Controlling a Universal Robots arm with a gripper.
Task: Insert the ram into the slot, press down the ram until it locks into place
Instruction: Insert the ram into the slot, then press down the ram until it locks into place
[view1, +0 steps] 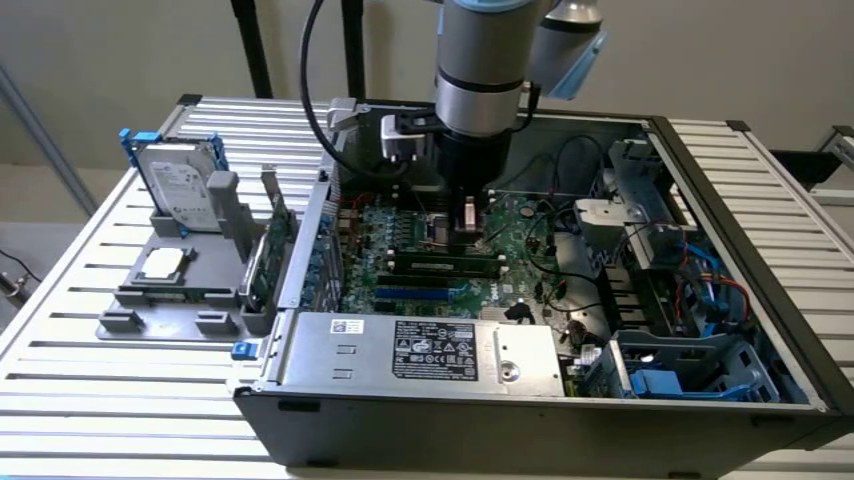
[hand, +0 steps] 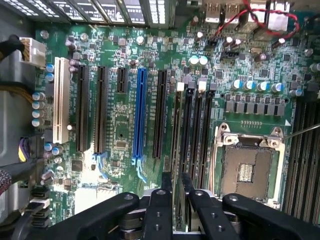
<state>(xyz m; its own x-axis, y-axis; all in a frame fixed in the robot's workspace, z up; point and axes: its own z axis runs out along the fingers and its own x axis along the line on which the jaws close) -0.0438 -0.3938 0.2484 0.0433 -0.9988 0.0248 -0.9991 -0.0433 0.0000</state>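
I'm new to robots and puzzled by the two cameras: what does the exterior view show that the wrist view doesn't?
Exterior view: the arm over the open computer case, the ram with its pale label, a grey tray holding a hard drive. Wrist view: the square silver processor socket and a white socket, close up. Both: the green motherboard, the blue socket and the tool.
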